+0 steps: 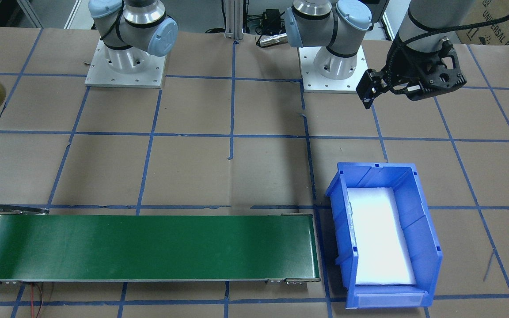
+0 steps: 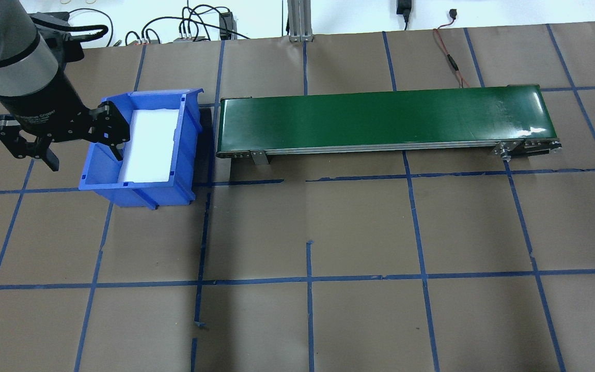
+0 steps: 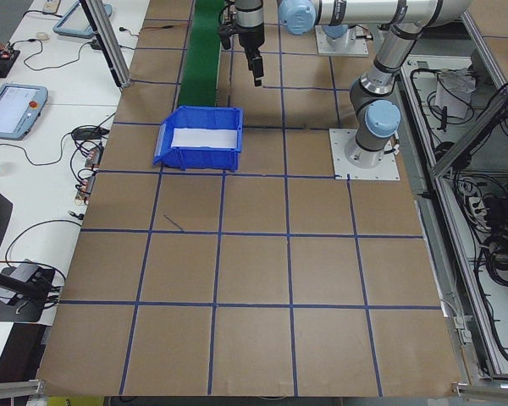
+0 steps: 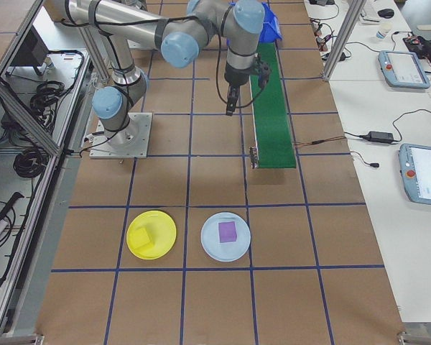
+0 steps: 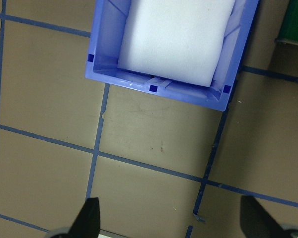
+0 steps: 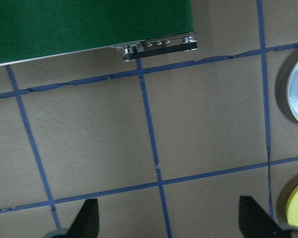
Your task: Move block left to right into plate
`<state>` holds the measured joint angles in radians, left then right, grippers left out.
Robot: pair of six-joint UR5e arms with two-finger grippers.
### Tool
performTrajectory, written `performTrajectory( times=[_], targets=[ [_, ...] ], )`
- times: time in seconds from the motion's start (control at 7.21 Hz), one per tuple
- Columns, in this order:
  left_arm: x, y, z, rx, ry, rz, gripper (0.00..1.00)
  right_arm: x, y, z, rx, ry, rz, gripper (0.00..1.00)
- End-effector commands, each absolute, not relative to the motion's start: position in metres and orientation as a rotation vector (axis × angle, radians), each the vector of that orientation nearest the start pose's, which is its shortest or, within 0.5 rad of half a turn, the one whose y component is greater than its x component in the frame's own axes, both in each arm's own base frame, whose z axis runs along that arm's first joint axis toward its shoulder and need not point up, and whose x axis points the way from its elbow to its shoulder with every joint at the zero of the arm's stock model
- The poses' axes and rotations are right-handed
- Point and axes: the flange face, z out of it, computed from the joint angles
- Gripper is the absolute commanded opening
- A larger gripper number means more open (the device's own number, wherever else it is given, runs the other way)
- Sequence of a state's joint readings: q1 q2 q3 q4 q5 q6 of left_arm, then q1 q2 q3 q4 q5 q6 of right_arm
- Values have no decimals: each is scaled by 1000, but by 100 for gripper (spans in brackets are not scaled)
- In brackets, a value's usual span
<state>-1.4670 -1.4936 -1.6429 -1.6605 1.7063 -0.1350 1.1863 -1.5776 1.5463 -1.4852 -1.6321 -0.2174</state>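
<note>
2 silver-grey arms with pale blue joint caps, square metal bases, black cabled claws: left claw [image 2: 73, 147].

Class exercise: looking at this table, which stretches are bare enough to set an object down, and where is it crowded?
Bare: the taped table on the robot's side of the green conveyor belt and blue bin, and the belt's own top. Crowded: the bin with the left gripper hanging high beside it, and the right-end corner with the yellow plate and pale blue plate, each holding a block.

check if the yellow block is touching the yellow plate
Touching. The exterior right view shows the yellow block resting on the yellow plate, inside its rim.
</note>
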Motion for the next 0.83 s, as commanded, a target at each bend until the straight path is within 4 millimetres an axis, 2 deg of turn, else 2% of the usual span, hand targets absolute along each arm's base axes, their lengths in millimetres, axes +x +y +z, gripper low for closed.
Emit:
performTrajectory(
  times=[0.0,0.14,0.28,0.42,0.55,0.69],
  targets=[
    [-72,-460,482,-350,2982,124,100,62,-485,510,310,3154,51,100],
    [-72,-460,482,-350,2981,124,100,102,-479,509,315,3094,42,100],
    [-72,-461,481,-350,2982,124,100,122,-476,508,281,3085,30,100],
    [-72,-460,481,-349,2981,126,100,146,-476,508,333,3076,-12,100],
    [-72,-461,481,-350,2982,126,100,165,-473,507,288,3091,-30,100],
    [-72,-460,480,-350,2982,128,100,165,-474,508,287,3090,-37,100]
  ],
)
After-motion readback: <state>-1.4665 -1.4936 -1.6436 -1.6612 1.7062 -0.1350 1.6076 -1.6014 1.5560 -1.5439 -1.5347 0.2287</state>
